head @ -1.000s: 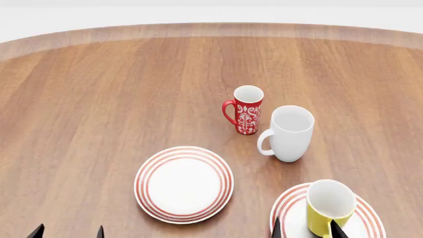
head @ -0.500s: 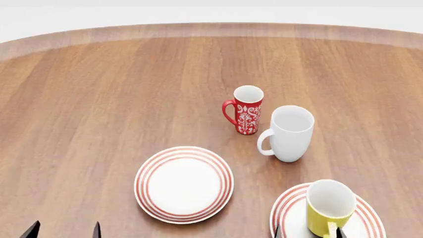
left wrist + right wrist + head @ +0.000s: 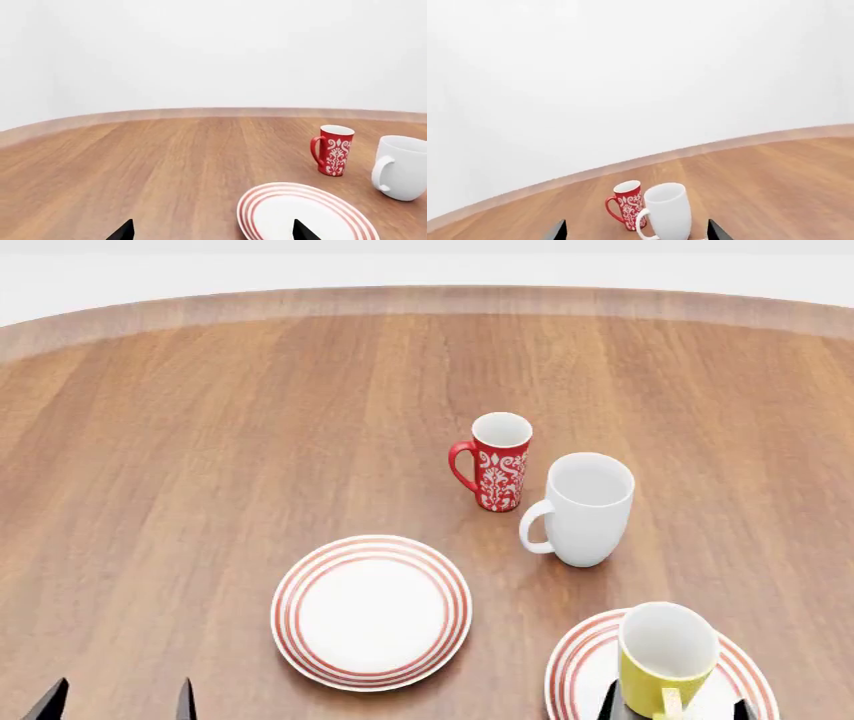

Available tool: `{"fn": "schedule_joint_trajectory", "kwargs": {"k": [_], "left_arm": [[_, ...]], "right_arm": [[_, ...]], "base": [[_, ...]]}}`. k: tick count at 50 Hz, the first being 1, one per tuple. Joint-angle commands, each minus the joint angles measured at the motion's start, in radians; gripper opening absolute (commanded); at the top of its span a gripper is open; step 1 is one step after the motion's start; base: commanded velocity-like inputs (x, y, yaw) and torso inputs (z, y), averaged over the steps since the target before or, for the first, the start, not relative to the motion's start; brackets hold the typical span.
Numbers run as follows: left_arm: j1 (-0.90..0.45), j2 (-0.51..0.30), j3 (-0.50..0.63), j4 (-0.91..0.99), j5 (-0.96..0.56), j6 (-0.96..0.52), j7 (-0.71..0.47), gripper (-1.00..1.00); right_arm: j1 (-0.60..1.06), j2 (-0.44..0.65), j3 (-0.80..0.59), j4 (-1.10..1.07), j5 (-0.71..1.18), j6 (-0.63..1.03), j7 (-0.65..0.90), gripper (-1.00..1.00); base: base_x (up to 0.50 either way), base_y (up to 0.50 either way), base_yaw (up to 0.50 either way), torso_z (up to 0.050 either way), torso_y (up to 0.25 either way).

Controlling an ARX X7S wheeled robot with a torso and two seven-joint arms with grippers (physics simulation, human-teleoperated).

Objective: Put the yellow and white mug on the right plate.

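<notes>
The yellow and white mug (image 3: 665, 660) is seen upright on the right plate (image 3: 582, 658) near the bench (image 3: 240, 440) front edge: yellow outside, white inside and at the rim, yellow loop handle turned toward the robot. Right hand (image 3: 675, 708) fingertips are spread either side of the handle, nothing clamped. Left hand (image 3: 118, 702) fingertips are also apart, over bare bench beside the left plate (image 3: 372, 611).

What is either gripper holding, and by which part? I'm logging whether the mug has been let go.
Nothing is held. The yellow and white mug stands on the right plate; the right gripper is open around its handle, and the left gripper is open, empty.
</notes>
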Motion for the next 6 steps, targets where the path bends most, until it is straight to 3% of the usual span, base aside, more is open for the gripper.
{"fn": "schedule_joint_trajectory", "kwargs": {"k": [1, 6], "left_arm": [[0.002, 0.02, -0.022, -0.005, 0.024, 0.028, 0.014, 1.0], [0.002, 0.027, -0.045, 0.001, -0.001, 0.037, -0.001, 1.0]], "right_arm": [[-0.04, -0.008, 0.034, -0.037, 0.07, -0.081, -0.057, 1.0], [-0.048, -0.001, 0.034, -0.042, 0.099, -0.09, -0.076, 1.0]], "base": [[0.0, 0.0, 0.0, 0.0, 0.0], [0.0, 0.0, 0.0, 0.0, 0.0]]}}
